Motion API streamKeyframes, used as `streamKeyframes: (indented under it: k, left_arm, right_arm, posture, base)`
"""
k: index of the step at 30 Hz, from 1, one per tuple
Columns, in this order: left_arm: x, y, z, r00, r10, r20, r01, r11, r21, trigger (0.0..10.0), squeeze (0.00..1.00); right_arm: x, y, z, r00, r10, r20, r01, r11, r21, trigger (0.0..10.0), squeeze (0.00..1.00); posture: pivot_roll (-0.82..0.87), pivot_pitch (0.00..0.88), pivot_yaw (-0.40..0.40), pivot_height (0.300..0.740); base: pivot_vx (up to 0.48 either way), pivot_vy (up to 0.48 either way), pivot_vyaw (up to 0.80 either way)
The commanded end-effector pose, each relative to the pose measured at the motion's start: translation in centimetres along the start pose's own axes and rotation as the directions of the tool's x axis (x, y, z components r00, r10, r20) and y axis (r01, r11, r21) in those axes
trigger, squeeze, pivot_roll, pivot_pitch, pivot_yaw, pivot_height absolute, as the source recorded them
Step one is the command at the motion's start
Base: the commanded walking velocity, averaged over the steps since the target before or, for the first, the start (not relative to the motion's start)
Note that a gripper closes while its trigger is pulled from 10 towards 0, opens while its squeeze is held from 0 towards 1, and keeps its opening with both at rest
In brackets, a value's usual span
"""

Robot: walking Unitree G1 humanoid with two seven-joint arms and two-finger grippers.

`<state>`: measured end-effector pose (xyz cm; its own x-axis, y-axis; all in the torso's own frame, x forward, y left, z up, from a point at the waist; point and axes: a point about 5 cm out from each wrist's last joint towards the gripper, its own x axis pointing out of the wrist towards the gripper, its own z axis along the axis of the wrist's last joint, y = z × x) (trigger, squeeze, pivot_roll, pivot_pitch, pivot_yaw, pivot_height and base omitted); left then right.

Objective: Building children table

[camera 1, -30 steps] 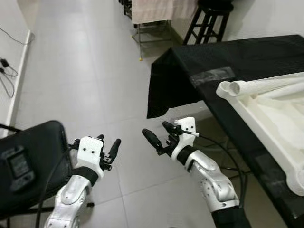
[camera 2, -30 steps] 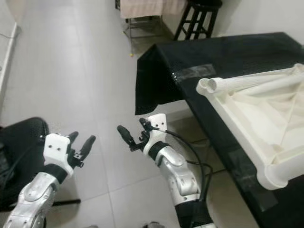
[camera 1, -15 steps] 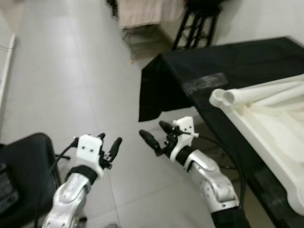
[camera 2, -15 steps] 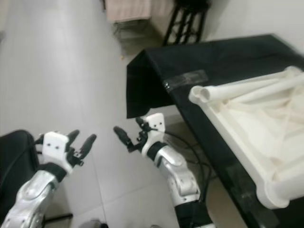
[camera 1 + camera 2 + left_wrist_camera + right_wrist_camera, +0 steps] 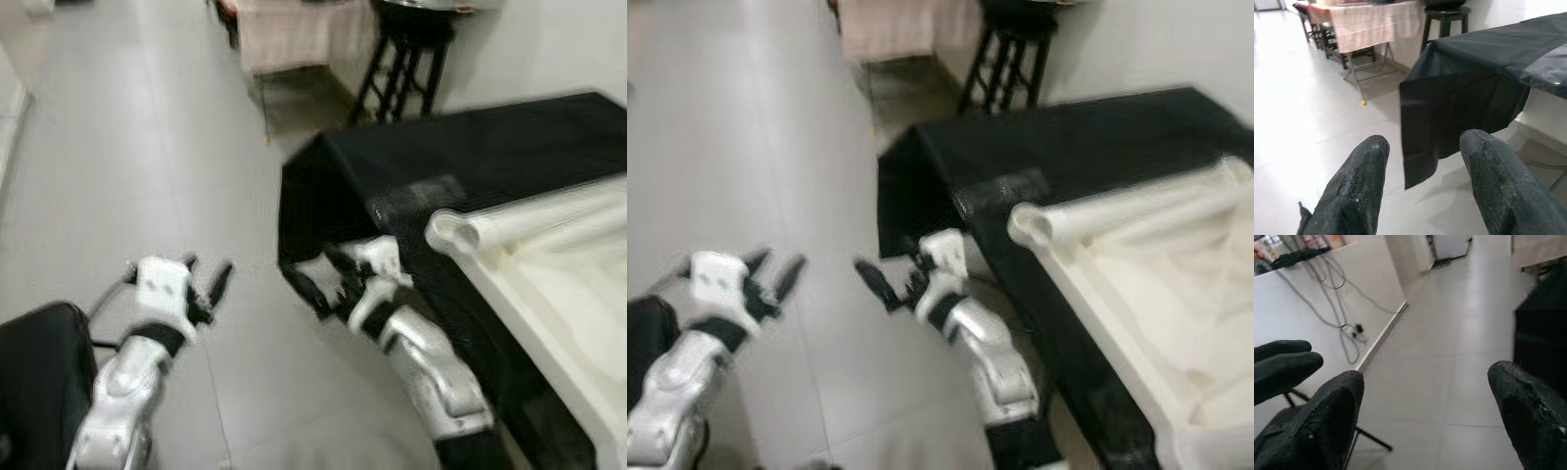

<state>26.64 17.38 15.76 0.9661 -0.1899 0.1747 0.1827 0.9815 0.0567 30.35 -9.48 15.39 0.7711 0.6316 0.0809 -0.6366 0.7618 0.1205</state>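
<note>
A white children's table (image 5: 549, 284) lies upside down on a bench draped in black cloth (image 5: 470, 147) at the right. One round tubular leg (image 5: 509, 223) points toward me. My left gripper (image 5: 206, 276) is raised over the bare floor, well left of the bench, open and holding nothing. My right gripper (image 5: 321, 276) hovers just before the hanging corner of the cloth, also open and holding nothing. In the left wrist view the fingers (image 5: 1356, 186) frame the cloth's corner (image 5: 1449, 127). In the right wrist view the fingertips (image 5: 1332, 411) stand wide apart over floor tiles.
A black stool (image 5: 407, 49) and a small table with a pale cloth (image 5: 294, 34) stand at the back. A black chair (image 5: 34, 382) sits at my lower left. Cables (image 5: 1347, 328) hang along a white wall. Grey tiled floor (image 5: 147, 147) lies open ahead.
The whole picture has shifted and blurred, so the camera moved; the bench and white table now sit closer to the middle. Both grippers stay raised and open.
</note>
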Motion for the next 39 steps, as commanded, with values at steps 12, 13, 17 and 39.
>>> streamKeyframes:
  k: [12, 13, 17, 39]
  left_arm:
    - [0.4, -0.7, -0.8, 0.999, -0.029, -0.016, 0.029, 0.999, -0.016, 10.0, 0.00]
    - [0.5, -0.7, -0.9, 0.999, -0.033, -0.017, 0.033, 0.999, -0.016, 10.0, 0.00]
    - [1.3, -0.9, -1.3, 0.998, -0.055, -0.015, 0.055, 0.998, -0.019, 10.0, 0.00]
    - [2.0, -1.2, -0.8, 0.997, -0.078, 0.027, 0.079, 0.996, -0.043, 10.0, 0.00]
  right_arm:
    - [-0.3, -0.9, -1.3, 1.000, -0.025, -0.005, 0.025, 0.999, 0.040, 10.0, 0.00]
    - [0.0, -0.7, -1.3, 1.000, -0.017, 0.000, 0.017, 0.999, 0.030, 10.0, 0.00]
    - [1.2, -0.7, -1.0, 1.000, -0.007, 0.026, 0.007, 1.000, -0.003, 10.0, 0.00]
    - [1.6, -1.6, 0.2, 0.993, -0.057, 0.101, 0.062, 0.997, -0.047, 10.0, 0.00]
  posture:
    - [0.14, 0.093, -0.060, 0.740]
    - [0.15, 0.069, -0.058, 0.740]
    - [0.16, 0.021, -0.062, 0.740]
    - [0.13, 0.034, -0.054, 0.740]
  base:
    - [0.300, 0.000, 0.00]
    - [0.300, 0.000, 0.00]
    - [0.301, 0.000, 0.00]
    - [0.327, 0.000, 0.00]
